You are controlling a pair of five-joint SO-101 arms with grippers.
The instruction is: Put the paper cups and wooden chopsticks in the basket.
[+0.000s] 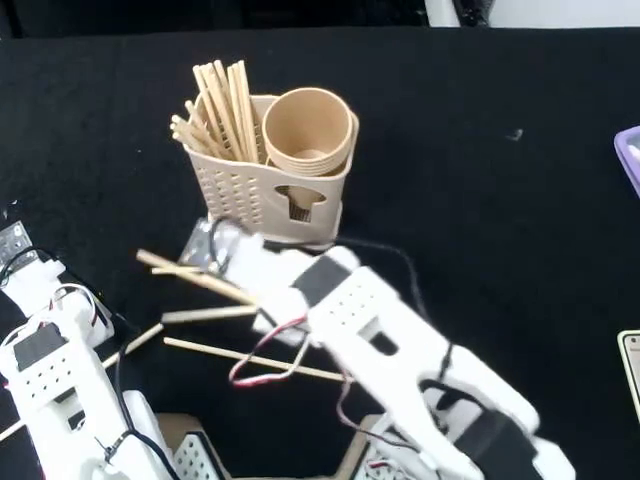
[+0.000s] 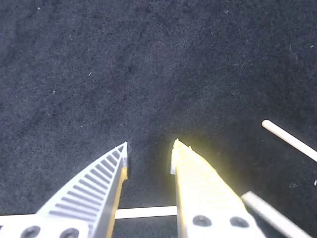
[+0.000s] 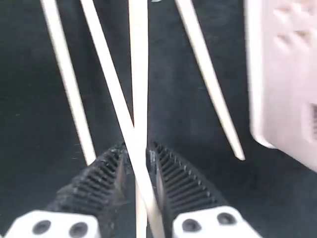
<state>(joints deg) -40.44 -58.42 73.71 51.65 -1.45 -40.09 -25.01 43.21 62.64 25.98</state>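
A cream perforated basket [image 1: 250, 190] stands at the table's back centre. It holds stacked paper cups [image 1: 305, 130] and a bundle of wooden chopsticks [image 1: 220, 105]. Loose chopsticks [image 1: 250, 358] lie on the black cloth in front of it. My right gripper [image 1: 274, 305] is low just in front of the basket. In the right wrist view this gripper [image 3: 138, 153] is shut on two crossed chopsticks [image 3: 138, 74], with the basket wall [image 3: 282, 74] beside it. My left gripper [image 2: 148, 146] hangs open over bare cloth near a chopstick [image 2: 290, 139]. The left arm [image 1: 45, 350] is at the front left.
A purple container [image 1: 630, 155] pokes in at the right edge. A pale object [image 1: 632, 365] sits lower on the same edge. More chopsticks [image 3: 64, 84] lie either side of the right gripper. A perforated piece [image 1: 190, 450] lies at the front edge between the arms.
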